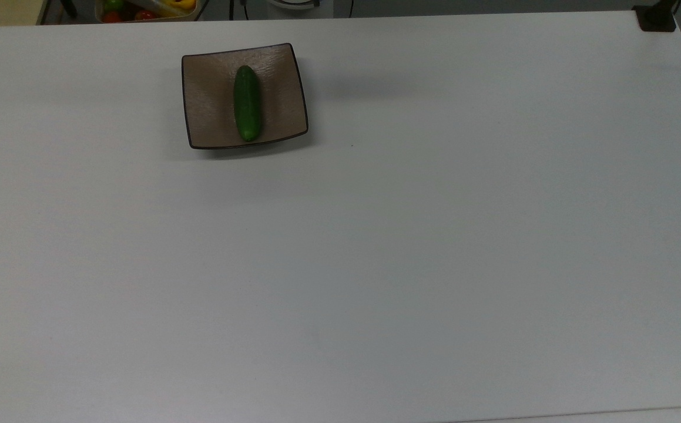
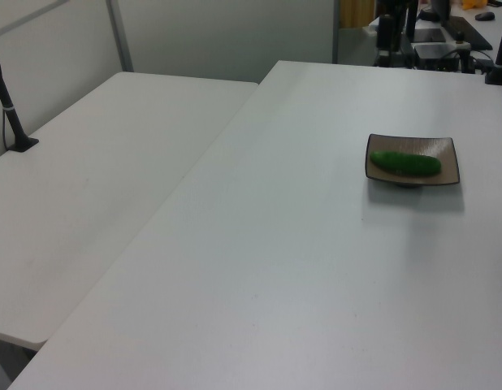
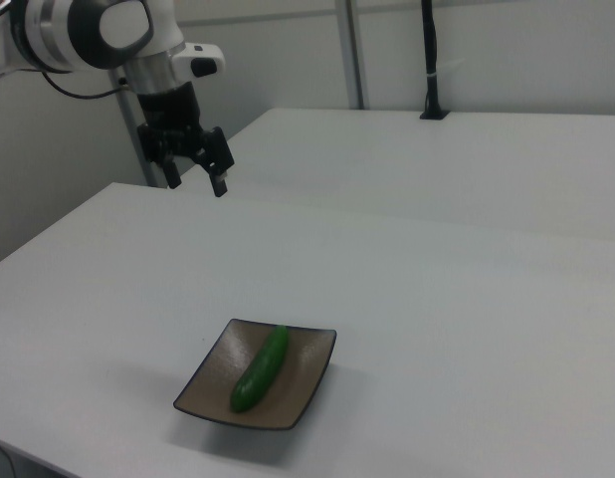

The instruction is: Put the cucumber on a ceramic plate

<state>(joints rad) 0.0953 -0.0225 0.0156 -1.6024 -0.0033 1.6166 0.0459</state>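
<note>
Now the cucumber (image 1: 247,103) lies inside the plate (image 1: 208,106). It is dark green and smooth, with round ends. In the top view it runs up and down through the middle of the plate, with bare brown plate on both sides of it. Its lower end sits close to the plate's near rim. In the right view the cucumber (image 3: 261,367) lies slanted across the plate (image 3: 306,383), from the back rim toward the front. In the left view the cucumber (image 2: 405,163) lies sideways on the plate (image 2: 450,165).

The plate is square and shiny brown, with a thin dark rim and corners that turn up. It sits flat on the big white table (image 1: 411,235), near the far edge in the top view. Nothing else is in the plate.

In the right view the gripper (image 3: 194,181) hangs up in the air, well apart from the plate, toward the right view's upper left. Its two fingers are spread wide and hold nothing.

At the top view's upper left corner, past the table, a bin (image 1: 146,9) holds red, green and yellow things.
</note>
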